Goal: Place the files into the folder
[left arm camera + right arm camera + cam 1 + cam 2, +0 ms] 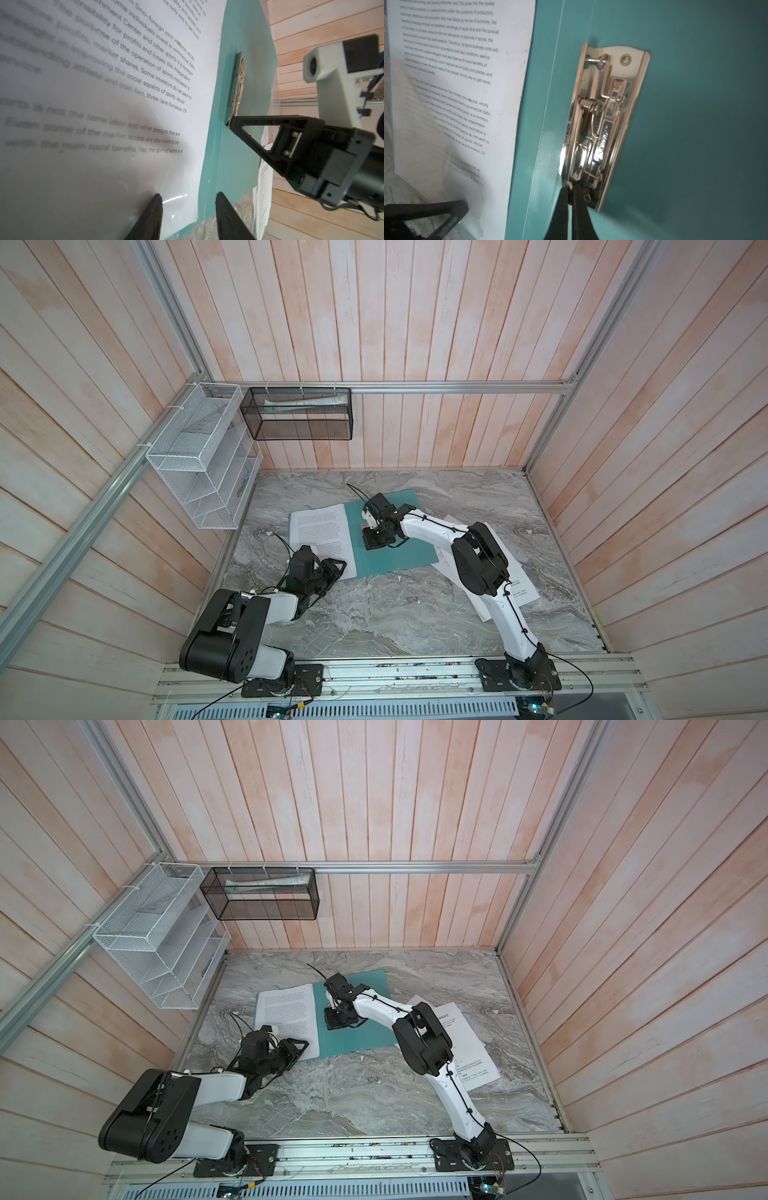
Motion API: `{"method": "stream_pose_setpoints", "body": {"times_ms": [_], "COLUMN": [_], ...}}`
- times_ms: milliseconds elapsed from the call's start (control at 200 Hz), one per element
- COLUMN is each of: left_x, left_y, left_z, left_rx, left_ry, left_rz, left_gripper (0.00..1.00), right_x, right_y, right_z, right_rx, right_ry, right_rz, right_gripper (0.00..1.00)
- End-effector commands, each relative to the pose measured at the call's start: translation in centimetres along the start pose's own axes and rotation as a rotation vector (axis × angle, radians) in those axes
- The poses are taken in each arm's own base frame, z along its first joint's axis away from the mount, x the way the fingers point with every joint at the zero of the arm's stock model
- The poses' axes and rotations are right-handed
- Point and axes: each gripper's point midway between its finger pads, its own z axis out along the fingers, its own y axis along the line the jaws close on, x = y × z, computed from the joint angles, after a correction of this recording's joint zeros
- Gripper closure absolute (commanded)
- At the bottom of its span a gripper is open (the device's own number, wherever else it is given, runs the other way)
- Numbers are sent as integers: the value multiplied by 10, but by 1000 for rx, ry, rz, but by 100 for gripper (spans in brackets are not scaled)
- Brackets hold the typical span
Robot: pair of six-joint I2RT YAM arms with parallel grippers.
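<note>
We see a tabletop (415, 614) with a grey, veined stone look, smooth and dully shining. The folder (695, 104) is smooth teal, plastic or coated card, faintly glossy. Its clip (604, 124) is mirror-bright polished metal. The files (104, 83) are matt white paper. The right claw (570, 187) looks like matt black plastic. At ten o'clock hangs a white-coated wire rack (199, 464), and at eleven a black mesh basket (299, 414). The walls (415, 323) are pale, washed wooden planks.
</note>
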Motion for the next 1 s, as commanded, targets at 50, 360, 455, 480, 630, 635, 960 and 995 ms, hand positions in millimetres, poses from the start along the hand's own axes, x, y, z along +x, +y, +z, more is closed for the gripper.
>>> {"method": "stream_pose_setpoints", "body": {"times_ms": [50, 360, 455, 480, 630, 635, 960, 995], "left_x": [65, 68, 69, 69, 71, 71, 70, 70], "left_y": [106, 108, 108, 108, 109, 109, 109, 109], "left_z": [-17, -18, -19, -20, -21, -21, -21, -21], "left_rx": [-395, -416, -413, -416, -414, -415, -411, -409], "left_ry": [185, 193, 192, 195, 196, 197, 191, 191], "left_rz": [-157, -162, -168, -171, -181, -181, -183, -181], "left_gripper": [55, 55, 55, 55, 55, 55, 55, 55], "right_x": [23, 82, 96, 93, 32, 29, -12, -12], "right_y": [-48, -121, -138, -139, -102, -100, -48, -47], "right_z": [9, 42, 39, 35, -10, -12, -59, -59], "right_rx": [102, 410, 433, 412, 46, 30, -572, -574], "right_ry": [69, 250, 269, 259, 59, 54, -24, -21], "right_rz": [56, -4, -1, 18, 153, 159, 332, 326], "right_gripper": [100, 100, 100, 100, 100, 100, 100, 100]}}
